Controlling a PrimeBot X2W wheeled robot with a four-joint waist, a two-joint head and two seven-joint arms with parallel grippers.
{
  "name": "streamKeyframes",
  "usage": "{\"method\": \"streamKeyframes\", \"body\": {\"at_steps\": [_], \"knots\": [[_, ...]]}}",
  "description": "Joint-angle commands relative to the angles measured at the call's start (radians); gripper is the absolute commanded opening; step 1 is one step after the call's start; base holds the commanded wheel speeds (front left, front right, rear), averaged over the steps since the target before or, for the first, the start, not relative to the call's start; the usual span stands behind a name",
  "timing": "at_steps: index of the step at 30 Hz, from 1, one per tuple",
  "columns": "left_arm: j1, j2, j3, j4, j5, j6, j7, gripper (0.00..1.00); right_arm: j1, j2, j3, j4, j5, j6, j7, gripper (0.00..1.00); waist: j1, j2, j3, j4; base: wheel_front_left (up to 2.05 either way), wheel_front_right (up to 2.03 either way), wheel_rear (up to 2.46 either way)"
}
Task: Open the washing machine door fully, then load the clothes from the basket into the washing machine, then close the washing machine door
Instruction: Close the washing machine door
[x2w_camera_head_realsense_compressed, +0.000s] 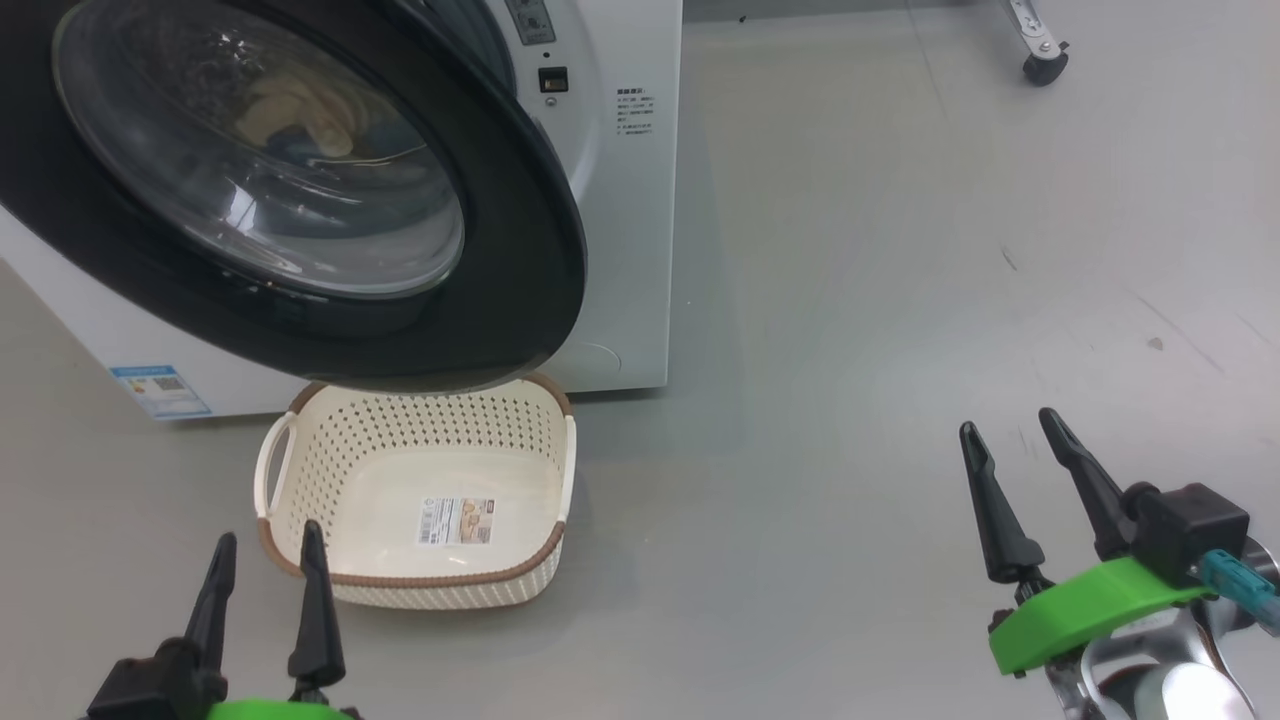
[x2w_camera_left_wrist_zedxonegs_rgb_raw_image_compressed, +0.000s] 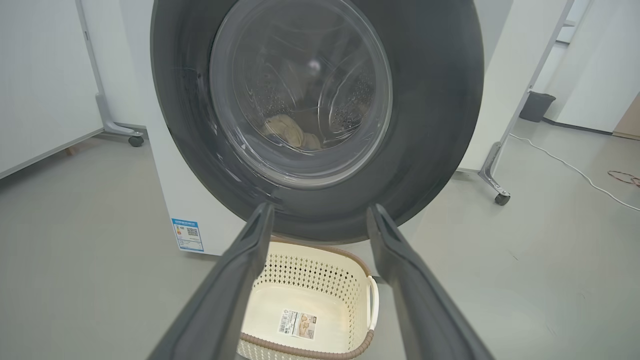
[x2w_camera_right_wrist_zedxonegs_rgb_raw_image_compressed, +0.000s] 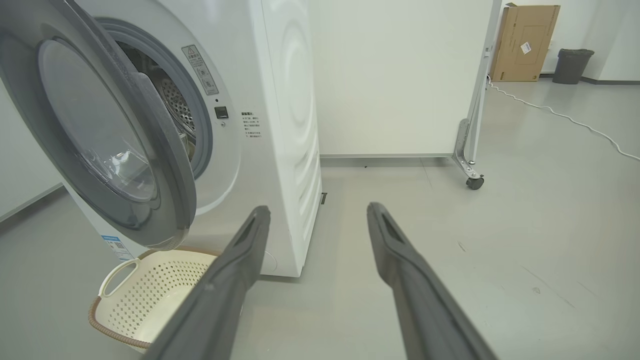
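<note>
The washing machine (x2w_camera_head_realsense_compressed: 630, 200) stands at the upper left, its black-framed door (x2w_camera_head_realsense_compressed: 510, 250) partly ajar and hanging over the basket. Through the glass, pale clothes (x2w_camera_head_realsense_compressed: 300, 115) lie inside the drum, also seen as clothes (x2w_camera_left_wrist_zedxonegs_rgb_raw_image_compressed: 292, 132) in the left wrist view. The cream basket (x2w_camera_head_realsense_compressed: 420, 440) sits on the floor below the door with only a label sticker on its bottom. My left gripper (x2w_camera_head_realsense_compressed: 265, 545) is open just in front of the basket's near rim. Far to the right, my right gripper (x2w_camera_head_realsense_compressed: 1010, 425) is open over bare floor.
Grey floor spreads to the right of the machine. A white partition on castors (x2w_camera_right_wrist_zedxonegs_rgb_raw_image_compressed: 470, 175) stands behind the machine, with a castor (x2w_camera_head_realsense_compressed: 1045, 65) at the top right. A white cable (x2w_camera_right_wrist_zedxonegs_rgb_raw_image_compressed: 560, 117), a cardboard box (x2w_camera_right_wrist_zedxonegs_rgb_raw_image_compressed: 525, 42) and a dark bin (x2w_camera_right_wrist_zedxonegs_rgb_raw_image_compressed: 572, 65) lie further back.
</note>
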Motion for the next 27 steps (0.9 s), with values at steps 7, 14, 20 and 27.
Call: {"method": "streamKeyframes", "body": {"at_steps": [7, 14, 20, 27], "knots": [[-0.021, 0.005, 0.023, -0.028, 0.006, 0.011, 0.009, 1.00, -0.019, -0.005, 0.021, -0.039, -0.004, 0.000, 0.006, 1.00, 0.0000, -0.0001, -0.004, 0.001, 0.00, 0.00, 0.00], [-0.028, 0.008, 0.014, -0.032, 0.009, 0.015, 0.009, 1.00, -0.019, -0.005, 0.018, -0.044, -0.005, 0.000, 0.008, 1.00, 0.0000, -0.0001, 0.005, 0.003, 0.00, 0.00, 0.00], [-0.037, 0.009, 0.006, -0.032, 0.015, 0.022, 0.005, 1.00, -0.021, -0.005, 0.014, -0.044, -0.002, 0.000, 0.006, 1.00, 0.0000, -0.0001, 0.012, 0.007, 0.00, 0.00, 0.00], [-0.040, 0.011, -0.001, -0.036, 0.020, 0.029, 0.003, 1.00, -0.024, -0.005, 0.008, -0.042, -0.002, 0.000, 0.005, 1.00, 0.0000, -0.0001, 0.018, 0.013, 0.00, 0.00, 0.00]]}}
